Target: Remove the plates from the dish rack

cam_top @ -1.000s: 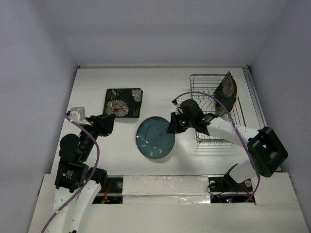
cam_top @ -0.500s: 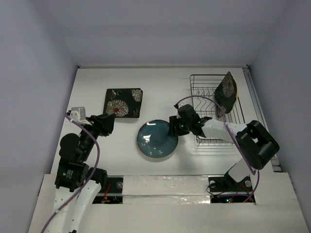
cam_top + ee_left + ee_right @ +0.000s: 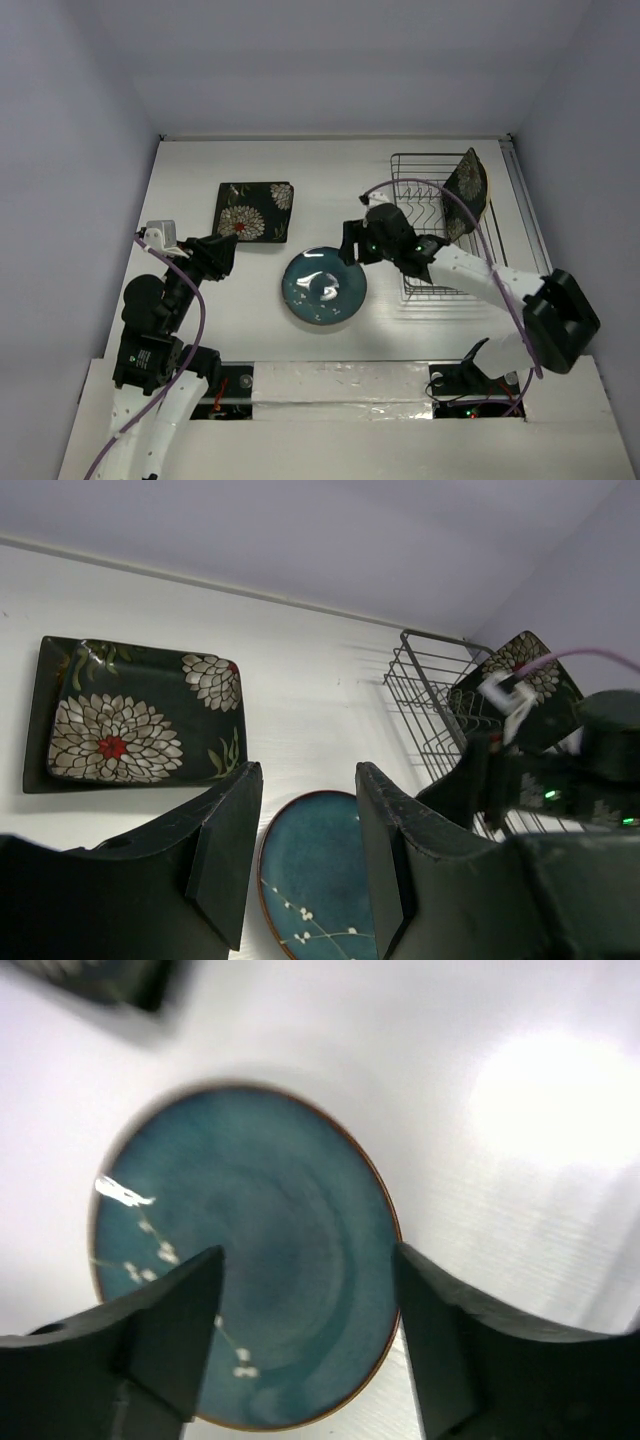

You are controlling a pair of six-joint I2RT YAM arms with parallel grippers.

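A round teal plate (image 3: 323, 288) lies flat on the table, face up; it also fills the right wrist view (image 3: 250, 1250). My right gripper (image 3: 350, 250) hovers open just over that plate's far right rim, nothing between its fingers (image 3: 170, 1330). A square black flowered plate (image 3: 254, 211) lies face up on the table at the left. Another square plate (image 3: 466, 190) stands on edge in the dark wire dish rack (image 3: 415, 170) at the back right. My left gripper (image 3: 222, 258) hangs open and empty left of the teal plate (image 3: 320, 880).
The rack (image 3: 420, 695) sits close to the right wall, and the right arm (image 3: 470, 270) reaches across its front edge. White walls close the table on three sides. The purple cable (image 3: 420, 185) loops above the rack.
My right gripper has opened and let go of the round teal plate, which now lies flat on the table. The gripper has drawn back a little. The left arm has not moved.
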